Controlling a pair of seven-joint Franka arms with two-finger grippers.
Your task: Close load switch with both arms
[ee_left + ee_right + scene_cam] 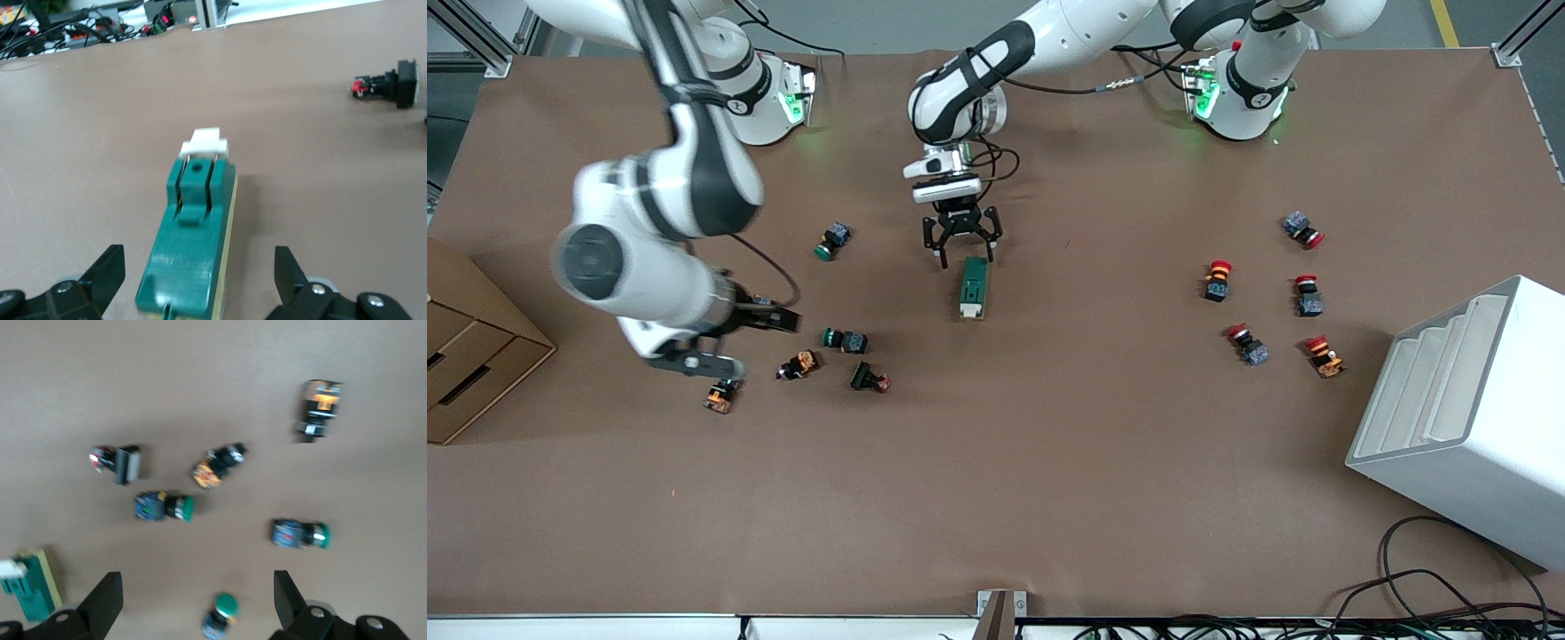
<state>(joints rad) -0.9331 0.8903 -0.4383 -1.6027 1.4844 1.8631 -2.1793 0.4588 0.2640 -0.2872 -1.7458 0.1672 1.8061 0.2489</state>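
Nearest the front camera: bare brown table (996, 498), with a white stepped box (1467, 418) at the left arm's end

Load switch (973, 287) lies flat mid-table, long axis running toward the front camera, white lever (204, 142) at its nearer end. Lever end looks to stand a little proud of the green body; judged not yet pressed home

Left gripper (961, 242) hangs low over the switch's end nearest the robot bases. Fingers spread wide, straddling the body without touching it, as the left wrist view shows. Arm reaches in from its base with the wrist steeply tilted; likely lined up to pinch the body and steady it

Right gripper (769, 317) sits over the table toward the right arm's end from the switch, well apart from it, beside a scatter of green-capped buttons (845, 340). Fingers open, holding nothing. Forearm lies nearly level, elbow high. Its wrist view catches the switch only at the frame edge (30, 593), so it is not yet aligned on the lever

Red-capped buttons (1216, 280) lie toward the left arm's end from the switch, well clear. Cardboard drawers (471, 356) at the right arm's end
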